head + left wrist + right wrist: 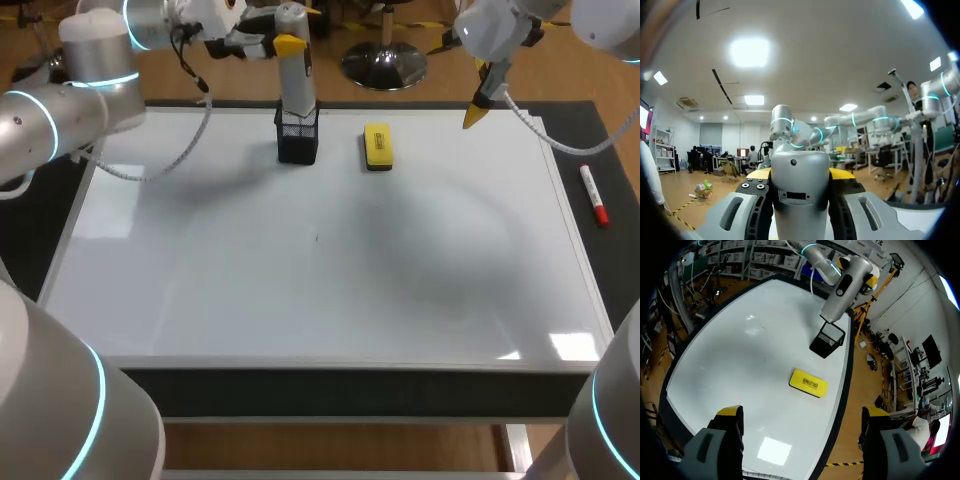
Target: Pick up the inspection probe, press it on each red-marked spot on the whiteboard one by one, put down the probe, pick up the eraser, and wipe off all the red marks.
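Over the whiteboard [300,300] surface, the inspection probe [297,80] hangs upright at the mouth of its black mesh holder [298,135], my left pincer [288,45] pinching its upper end. The yellow eraser [377,145] lies just beside the holder, and my right pincer [477,110] hovers spread near the far edge. I judge this the probe-return step, which calls next for lowering it into the holder and letting go.

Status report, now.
Left gripper shut on probe, at the holder. Right gripper open above board. Eraser lies free on board. No red marks seen; nothing in the way.
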Robot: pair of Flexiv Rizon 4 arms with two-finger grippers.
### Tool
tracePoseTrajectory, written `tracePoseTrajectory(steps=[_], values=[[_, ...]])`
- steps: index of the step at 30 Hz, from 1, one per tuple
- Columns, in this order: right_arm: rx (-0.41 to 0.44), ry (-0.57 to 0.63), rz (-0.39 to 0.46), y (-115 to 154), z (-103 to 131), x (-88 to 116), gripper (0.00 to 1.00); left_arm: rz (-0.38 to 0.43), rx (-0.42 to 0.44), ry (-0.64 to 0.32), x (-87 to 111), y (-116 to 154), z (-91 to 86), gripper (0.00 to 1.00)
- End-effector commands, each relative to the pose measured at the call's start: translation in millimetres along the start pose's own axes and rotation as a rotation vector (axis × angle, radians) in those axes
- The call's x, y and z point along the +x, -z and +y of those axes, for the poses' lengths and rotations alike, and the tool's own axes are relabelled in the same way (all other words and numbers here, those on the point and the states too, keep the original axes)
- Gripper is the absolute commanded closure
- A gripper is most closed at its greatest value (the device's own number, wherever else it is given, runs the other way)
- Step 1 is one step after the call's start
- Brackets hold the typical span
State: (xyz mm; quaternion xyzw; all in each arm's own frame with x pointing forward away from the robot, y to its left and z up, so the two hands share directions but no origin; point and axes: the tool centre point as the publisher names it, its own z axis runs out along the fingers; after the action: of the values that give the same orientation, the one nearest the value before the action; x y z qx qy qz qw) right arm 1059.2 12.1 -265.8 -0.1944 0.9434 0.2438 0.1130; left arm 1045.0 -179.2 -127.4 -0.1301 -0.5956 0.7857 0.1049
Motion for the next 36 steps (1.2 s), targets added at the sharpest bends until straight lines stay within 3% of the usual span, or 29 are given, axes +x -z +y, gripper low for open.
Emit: tracePoseTrajectory(steps=[1, 11, 36], values=[[0.003, 0.001, 0.003, 0, 0, 0, 0.0, -0.202, -0.009, 0.001, 6.4, -5, -0.3, 1.0], [0.003, 0.001, 0.003, 0, 0, 0, 0.0, -0.272, 0.008, 0.008, 2.3, 0, 11.1, 1.0], [0.003, 0.001, 0.003, 0, 0, 0, 0.0, -0.301, 0.006, -0.004, -14.2, 10, 28.4, 1.0]])
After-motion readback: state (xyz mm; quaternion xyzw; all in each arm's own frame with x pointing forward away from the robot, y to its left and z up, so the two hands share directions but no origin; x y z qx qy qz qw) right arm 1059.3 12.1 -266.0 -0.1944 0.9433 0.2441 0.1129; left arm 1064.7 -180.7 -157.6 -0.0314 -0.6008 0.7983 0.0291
